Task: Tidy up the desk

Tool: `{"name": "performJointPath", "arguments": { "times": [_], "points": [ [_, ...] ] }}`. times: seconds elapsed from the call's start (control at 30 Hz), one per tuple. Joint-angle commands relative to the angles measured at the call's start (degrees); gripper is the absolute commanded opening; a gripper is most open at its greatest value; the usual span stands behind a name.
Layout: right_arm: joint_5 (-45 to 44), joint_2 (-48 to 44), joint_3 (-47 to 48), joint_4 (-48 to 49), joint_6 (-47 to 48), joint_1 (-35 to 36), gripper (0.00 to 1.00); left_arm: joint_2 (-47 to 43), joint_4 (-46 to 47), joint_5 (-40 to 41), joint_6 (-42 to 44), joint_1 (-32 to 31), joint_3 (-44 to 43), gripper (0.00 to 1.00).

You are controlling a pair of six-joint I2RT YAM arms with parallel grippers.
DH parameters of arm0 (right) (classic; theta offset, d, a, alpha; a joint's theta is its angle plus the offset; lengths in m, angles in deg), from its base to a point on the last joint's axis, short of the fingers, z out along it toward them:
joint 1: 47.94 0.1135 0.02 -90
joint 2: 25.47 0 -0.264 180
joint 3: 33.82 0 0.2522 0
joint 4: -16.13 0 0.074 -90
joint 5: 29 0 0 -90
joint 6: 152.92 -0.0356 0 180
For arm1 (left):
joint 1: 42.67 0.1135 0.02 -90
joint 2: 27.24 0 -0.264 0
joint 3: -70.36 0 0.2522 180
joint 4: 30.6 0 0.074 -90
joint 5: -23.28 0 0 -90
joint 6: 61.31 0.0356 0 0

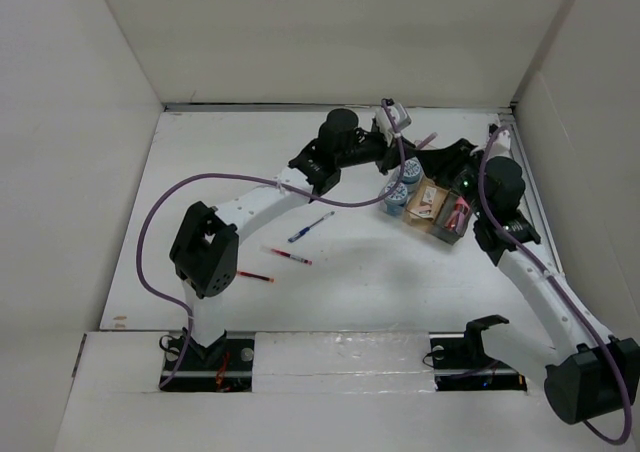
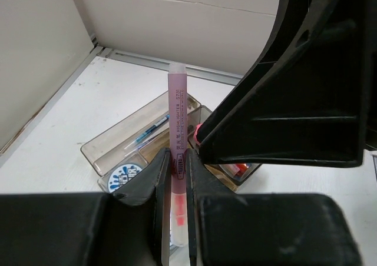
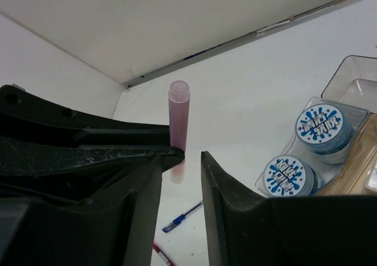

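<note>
My left gripper [image 2: 177, 160] is shut on a pink highlighter [image 2: 178, 110] and holds it above the white desk [image 1: 380, 282], at the back centre of the top view. My right gripper [image 3: 181, 157] is open. Its jaws stand apart on either side of the highlighter [image 3: 179, 116] without closing on it. The left gripper's black body [image 3: 76, 142] lies just to its left. In the left wrist view a right finger [image 2: 294, 101] fills the right side. In the top view both grippers meet near the highlighter [image 1: 428, 140].
A clear compartment tray [image 1: 446, 230] holds two round blue-and-white lidded tubs [image 3: 321, 125] and small items. A blue pen [image 1: 311, 226] and two red pens [image 1: 290, 256] [image 1: 255, 275] lie loose on the desk. White walls enclose the desk.
</note>
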Motion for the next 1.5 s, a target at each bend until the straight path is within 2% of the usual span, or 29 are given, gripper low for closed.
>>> {"name": "performJointPath", "arguments": {
  "times": [0.0, 0.13, 0.3, 0.43, 0.5, 0.63, 0.73, 0.93, 1.0, 1.03, 1.07, 1.17, 1.27, 1.4, 1.47],
  "points": [
    [-2.6, 2.0, 2.9, 6.6, 0.0, 0.9, 0.37, -1.8, 2.4, -5.5, -0.6, -1.4, 1.1, 0.0],
    [-4.2, 3.3, 2.9, 9.8, -0.3, 1.5, 0.33, -1.1, 0.3, -5.7, 0.3, -1.4, 0.2, 0.0],
    [-3.9, 5.6, 4.1, 11.4, 0.1, 2.1, 0.47, -0.7, -1.2, -5.7, 0.9, -1.4, 0.2, 0.0],
    [-2.9, 4.9, 3.4, 12.0, 1.1, 2.6, 0.49, -0.8, -0.4, -4.1, 1.0, -1.4, 1.4, 0.0],
    [-3.4, 3.5, 1.6, 13.8, 0.8, 2.6, 0.43, -0.5, -1.1, -2.7, 1.1, -1.4, 0.8, 0.0],
    [-7.1, 4.0, 2.6, 11.2, 0.8, 2.6, 0.43, -0.5, 0.5, -4.8, 0.3, -1.4, 1.2, 0.0],
    [-7.9, 5.3, 3.2, 10.6, 0.6, 2.6, 0.28, -0.9, 0.5, -4.7, 0.4, -1.4, 1.3, 0.0],
    [-10.2, 5.7, 3.2, 10.9, -0.4, 2.6, 0.09, -2.2, 1.7, -3.5, -1.0, -1.4, 2.6, 0.0],
    [-11.6, 5.7, 3.3, 11.0, -0.9, 3.1, 0.05, -3.2, 4.6, -2.5, -2.6, -1.4, 4.5, 0.18],
    [-12.3, 5.9, 3.3, 11.2, -1.3, 3.1, 0.04, -3.5, 4.6, -1.8, -3.3, -1.4, 5.0, 0.31],
    [-13.0, 6.1, 3.5, 11.4, -1.8, 3.1, 0.03, -3.9, 5.7, 0.1, -3.9, -1.4, 5.5, 0.53],
    [-15.8, 7.8, 4.7, 11.6, -2.5, 3.1, 0.01, -6.2, 9.9, 3.2, -8.4, -0.8, 9.8, 0.73],
    [-19.3, 9.7, 4.8, 12.7, -3.8, 2.1, 0.0, -10.5, 15.2, 8.9, -11.7, -0.2, 16.6, 0.8],
    [-25.7, 14.0, 4.5, 16.7, -7.1, -0.8, 0.0, -17.5, 21.1, 18.9, -18.4, -0.2, 26.5, 0.82],
    [-27.5, 17.2, 3.7, 18.8, -11.8, -3.9, 0.0, -21.3, 23.8, 22.5, -21.1, -0.2, 31.7, 0.81]
  ]
}}
